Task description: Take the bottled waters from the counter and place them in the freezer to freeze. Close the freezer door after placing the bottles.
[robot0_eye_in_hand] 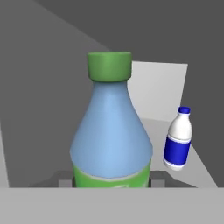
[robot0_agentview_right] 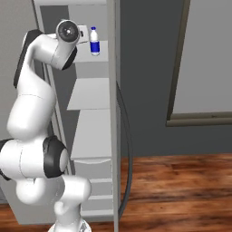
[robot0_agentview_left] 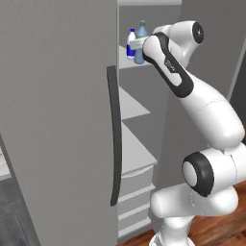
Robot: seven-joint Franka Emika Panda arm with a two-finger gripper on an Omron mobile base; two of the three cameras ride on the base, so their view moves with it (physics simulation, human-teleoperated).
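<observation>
2 bottles are inside the freezer (robot0_agentview_right: 90, 97); the green-capped bottle (robot0_eye_in_hand: 111, 131) sits clamped between the closed jaws of the gripper (robot0_eye_in_hand: 111, 183), low over the top shelf (robot0_agentview_left: 126, 62); the blue-label bottle (robot0_eye_in_hand: 178, 139) stands just beside them — release and shutting the freezer door (robot0_agentview_left: 57, 120) remain.

A rendered home kitchen. A tall light-grey freezer (robot0_agentview_left: 57, 120) stands open, its door (robot0_agentview_right: 115, 113) carrying a long dark bar handle (robot0_agentview_left: 114, 139). Pale grey shelves (robot0_agentview_right: 90, 95) and white drawers (robot0_agentview_left: 137, 187) fill the inside. Two water bottles (robot0_agentview_left: 136, 43) stand on the upper shelf. The floor (robot0_agentview_right: 181, 190) is reddish-brown wood planking, and the wall (robot0_agentview_right: 145, 68) behind is plain dark grey.
</observation>
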